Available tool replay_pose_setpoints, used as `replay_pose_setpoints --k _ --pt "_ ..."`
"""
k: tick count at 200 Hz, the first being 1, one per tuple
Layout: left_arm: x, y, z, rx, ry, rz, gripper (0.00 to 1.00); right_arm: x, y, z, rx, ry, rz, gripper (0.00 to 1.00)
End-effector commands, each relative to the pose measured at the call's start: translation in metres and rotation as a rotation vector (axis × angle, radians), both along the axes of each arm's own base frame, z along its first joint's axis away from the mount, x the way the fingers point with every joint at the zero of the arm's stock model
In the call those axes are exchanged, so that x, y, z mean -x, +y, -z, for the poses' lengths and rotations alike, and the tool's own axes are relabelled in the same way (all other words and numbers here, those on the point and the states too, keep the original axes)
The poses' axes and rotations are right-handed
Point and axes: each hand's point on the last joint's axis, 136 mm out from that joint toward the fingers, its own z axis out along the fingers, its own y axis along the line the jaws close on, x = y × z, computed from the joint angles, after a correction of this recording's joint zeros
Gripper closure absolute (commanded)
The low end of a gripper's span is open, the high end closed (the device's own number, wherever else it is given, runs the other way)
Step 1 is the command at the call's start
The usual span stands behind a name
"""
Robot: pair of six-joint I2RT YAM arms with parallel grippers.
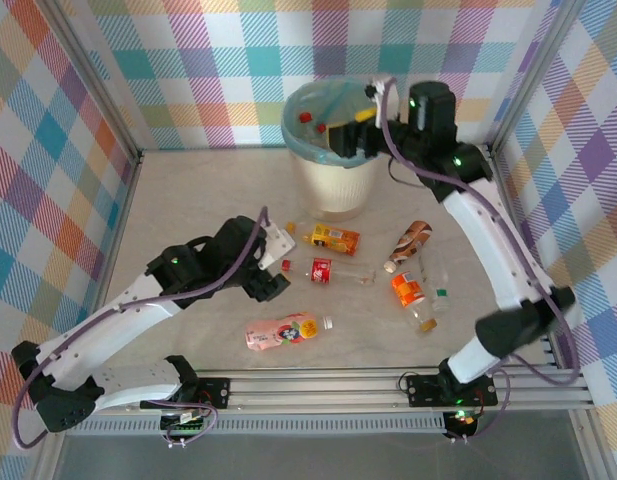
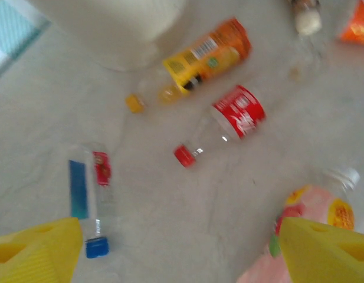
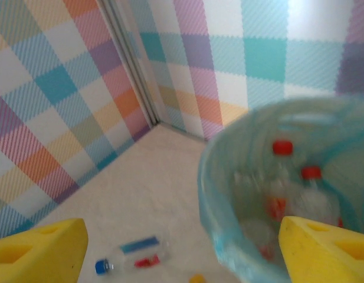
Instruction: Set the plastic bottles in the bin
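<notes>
Left gripper (image 2: 182,253): fingers wide apart, nothing held; hung over the table's middle.
Closest to it: red-labelled bottle (image 2: 229,125) lying just ahead; blue-capped bottle (image 2: 90,200) by one fingertip, pink bottle (image 2: 311,215) by the other.
Right gripper (image 3: 182,250): fingers apart, empty; held above the bin (image 3: 229,194) at the far side.
Done: several red-capped bottles (image 3: 311,172) seen inside the bin.
Left: about seven bottles counted on the table, including the brown bottle (image 1: 410,243) at right.
Progress: judged partway.
</notes>
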Motion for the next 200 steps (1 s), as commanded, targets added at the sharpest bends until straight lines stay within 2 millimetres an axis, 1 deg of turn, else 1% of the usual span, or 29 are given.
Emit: replay_pose_setpoints --k 1,16,32,42,53,69,83,99,113,127,148,177,200 --pt "0.022 -0.022 0.018 -0.067 0.07 0.16 0.13 0.02 -0.031 0.004 0.025 -0.032 0.105 0.15" --pt "0.017 -0.03 0.029 -0.113 0.066 0.172 0.12 0.038 -0.044 0.014 0.06 -0.027 0.128 0.15" --pt "0.009 -0.042 0.036 -0.114 0.074 0.171 0.12 0.055 -0.059 0.024 0.097 -0.013 0.157 0.15" --pt "0.011 -0.051 0.04 -0.101 0.091 0.195 0.12 0.064 -0.066 0.028 0.114 -0.01 0.171 0.15" --pt "0.016 -0.059 0.045 -0.092 0.109 0.243 0.12 0.072 -0.074 0.032 0.126 -0.012 0.187 0.15" --pt "0.019 -0.064 0.055 -0.115 0.12 0.285 0.11 0.081 -0.082 0.033 0.138 -0.022 0.205 0.15" --pt "0.025 -0.062 0.068 -0.16 0.168 0.306 0.11 0.086 -0.087 0.036 0.148 -0.027 0.213 0.15" --pt "0.037 -0.055 0.091 -0.226 0.247 0.336 0.1 0.09 -0.089 0.036 0.157 -0.033 0.214 0.15" --pt "0.045 -0.048 0.111 -0.285 0.283 0.361 0.09 0.09 -0.09 0.037 0.164 -0.038 0.214 0.14" --pt "0.048 -0.044 0.127 -0.337 0.299 0.363 0.09 0.088 -0.089 0.037 0.166 -0.043 0.213 0.14" --pt "0.052 -0.04 0.149 -0.371 0.342 0.359 0.08 0.084 -0.085 0.037 0.162 -0.042 0.204 0.14" --pt "0.06 -0.031 0.174 -0.42 0.405 0.36 0.09 0.082 -0.082 0.037 0.164 -0.04 0.19 0.13" --pt "0.062 -0.022 0.194 -0.474 0.428 0.35 0.1 0.082 -0.083 0.038 0.175 -0.044 0.191 0.13"
